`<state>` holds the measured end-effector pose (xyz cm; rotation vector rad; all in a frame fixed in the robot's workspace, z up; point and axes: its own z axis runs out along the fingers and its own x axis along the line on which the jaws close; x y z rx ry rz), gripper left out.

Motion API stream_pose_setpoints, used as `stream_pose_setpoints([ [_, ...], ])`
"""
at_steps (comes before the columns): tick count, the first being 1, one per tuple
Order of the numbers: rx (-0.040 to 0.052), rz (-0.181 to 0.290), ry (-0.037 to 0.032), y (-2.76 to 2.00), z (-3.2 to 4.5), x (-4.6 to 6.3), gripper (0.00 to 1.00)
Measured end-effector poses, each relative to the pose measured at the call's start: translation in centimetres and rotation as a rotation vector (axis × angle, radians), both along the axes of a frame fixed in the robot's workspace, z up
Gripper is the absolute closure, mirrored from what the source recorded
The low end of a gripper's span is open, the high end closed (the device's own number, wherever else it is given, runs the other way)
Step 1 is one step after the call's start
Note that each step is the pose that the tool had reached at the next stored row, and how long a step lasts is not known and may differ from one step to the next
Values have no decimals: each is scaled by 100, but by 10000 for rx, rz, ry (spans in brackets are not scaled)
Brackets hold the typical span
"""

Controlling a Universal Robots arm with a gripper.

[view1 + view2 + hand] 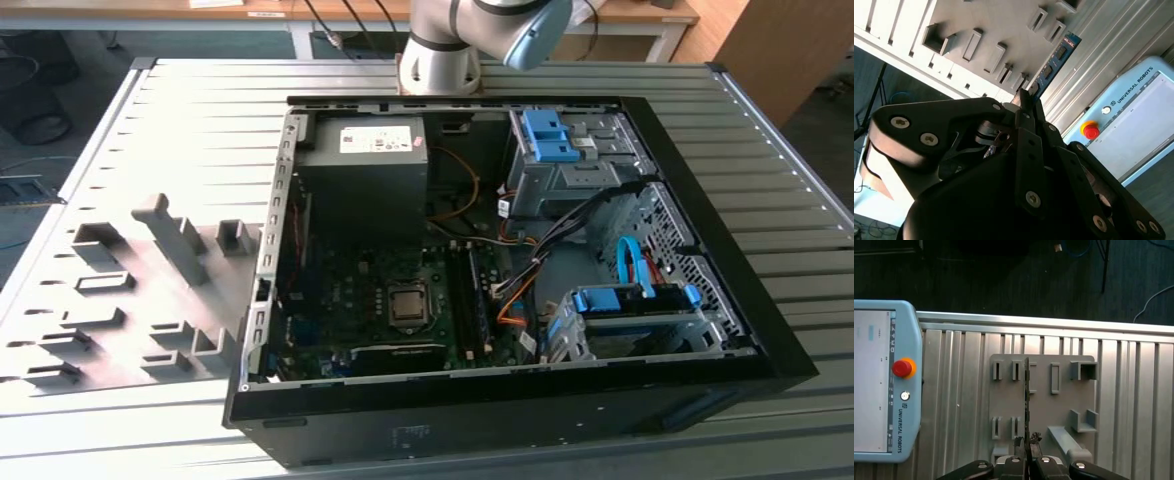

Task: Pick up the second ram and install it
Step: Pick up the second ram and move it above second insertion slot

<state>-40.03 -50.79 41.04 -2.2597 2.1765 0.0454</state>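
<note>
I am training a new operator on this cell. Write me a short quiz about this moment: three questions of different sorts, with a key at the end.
1. True or false: the gripper is shut on the second ram.
2. In the first wrist view, which thing does the held ram point toward? A) a keyboard B) the grey fixture plate C) a cardboard box
3. Fill in: the round button on the teach pendant is ____ in colour.
Key: 1 true; 2 B; 3 red.
</note>
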Motion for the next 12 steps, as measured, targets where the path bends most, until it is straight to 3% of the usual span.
stream_pose_setpoints([
  [5,-1,1,2,0,2,48,86],
  [12,-1,0,1,0,1,335,86],
])
